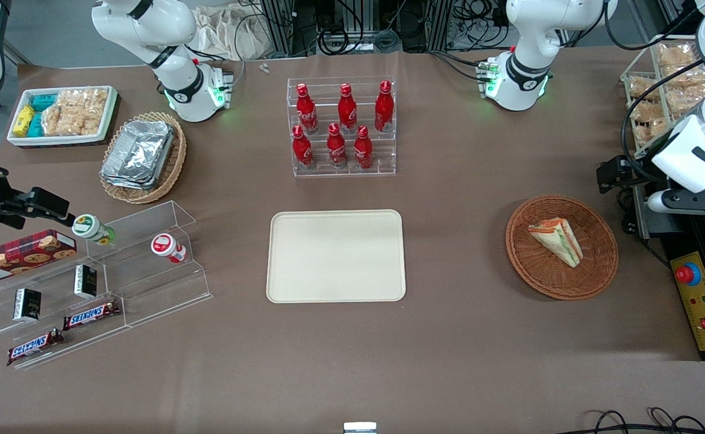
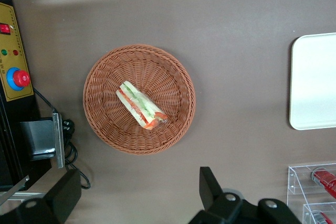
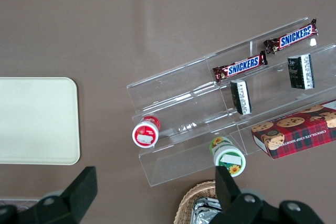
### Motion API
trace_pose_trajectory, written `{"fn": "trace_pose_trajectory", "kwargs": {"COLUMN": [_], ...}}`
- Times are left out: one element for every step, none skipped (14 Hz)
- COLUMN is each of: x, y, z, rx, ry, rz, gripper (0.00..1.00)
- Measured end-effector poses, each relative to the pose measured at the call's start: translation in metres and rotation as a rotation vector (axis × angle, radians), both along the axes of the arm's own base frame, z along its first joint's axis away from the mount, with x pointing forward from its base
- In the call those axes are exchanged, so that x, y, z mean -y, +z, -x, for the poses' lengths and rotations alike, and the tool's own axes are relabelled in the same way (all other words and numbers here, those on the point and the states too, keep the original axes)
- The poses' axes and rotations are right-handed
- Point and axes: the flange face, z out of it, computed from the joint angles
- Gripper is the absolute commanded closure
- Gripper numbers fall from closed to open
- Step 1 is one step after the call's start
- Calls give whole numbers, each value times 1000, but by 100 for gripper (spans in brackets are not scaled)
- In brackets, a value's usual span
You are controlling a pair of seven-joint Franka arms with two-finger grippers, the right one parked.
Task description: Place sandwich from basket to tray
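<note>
The sandwich (image 1: 556, 241) (image 2: 142, 105), a white wedge with orange and green layers, lies in the round reddish-brown basket (image 1: 569, 292) (image 2: 105, 124) toward the working arm's end of the table. The cream tray (image 1: 335, 256) (image 2: 315, 82) (image 3: 37, 119) sits bare at mid-table. My gripper (image 1: 613, 175) (image 2: 139, 190) hovers high beside the basket, a little farther from the front camera than it. Its fingers (image 2: 210, 187) stand wide apart with only tablecloth between them, so it is open and holds nothing.
A rack of red bottles (image 1: 341, 126) stands farther from the front camera than the tray. A control box with a red button (image 1: 699, 301) (image 2: 16, 77) borders the basket at the table's end. Acrylic snack shelves (image 1: 117, 271), a foil-container basket (image 1: 141, 157) and a white bin (image 1: 63, 114) lie toward the parked arm's end.
</note>
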Motion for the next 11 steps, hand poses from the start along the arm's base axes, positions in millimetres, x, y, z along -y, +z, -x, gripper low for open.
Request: {"fn": "trace_pose_trajectory", "kwargs": {"x": [0,1,2,3,4,5,5,3,2,1,0], "y": [0,0,0,0,0,0,0,0,-1,-4,-9], "z": [0,0,1,1,1,1,1,1,1,-1,-3], "rx": [-1,-3,-4,-3,-3,-3,-3,-4,-8,-15,-23], "ry": [0,-2,-4,-6,-8,-9,-8,-6,1,22,73], "rz": [0,0,0,0,0,0,0,0,-1,-3,-7], "gripper": [0,0,0,0,0,0,0,0,0,0,0]}}
